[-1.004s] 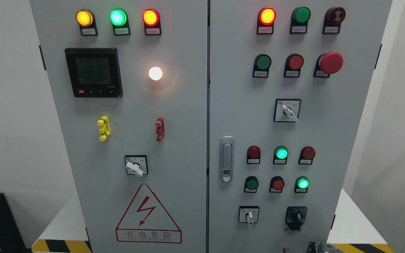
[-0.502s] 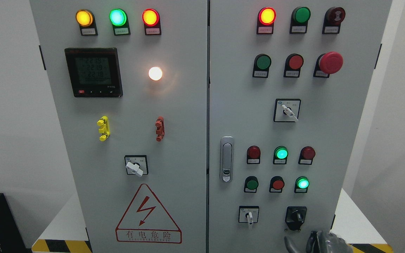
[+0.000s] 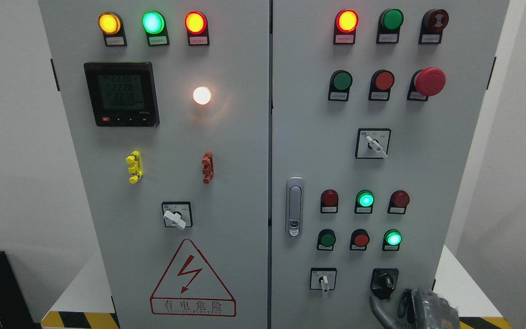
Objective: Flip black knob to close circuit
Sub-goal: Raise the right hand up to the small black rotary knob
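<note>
Head view
Right hand point(image 3: 411, 308): you see it enter at the bottom edge, right of the middle, just below the black knob point(image 3: 385, 281). Its grey fingers point(image 3: 377, 307) are spread and point upward; they hold nothing and the nearest fingertip is just short of the knob's housing.
Left hand: not visible to you.
Black knob: low on the right door point(image 3: 427, 137) of the cabinet, in a black square mount, right of the white-handled selector switch point(image 3: 323, 279).
Indicators above knob: two green lamps point(image 3: 365, 199) lit, the red ones beside them dark.
Door latch point(image 3: 294, 206): at the right door's left edge, upright.
Left door point(image 3: 226, 137): carries the meter display point(image 3: 121, 93) and the warning triangle point(image 3: 192, 278).
</note>
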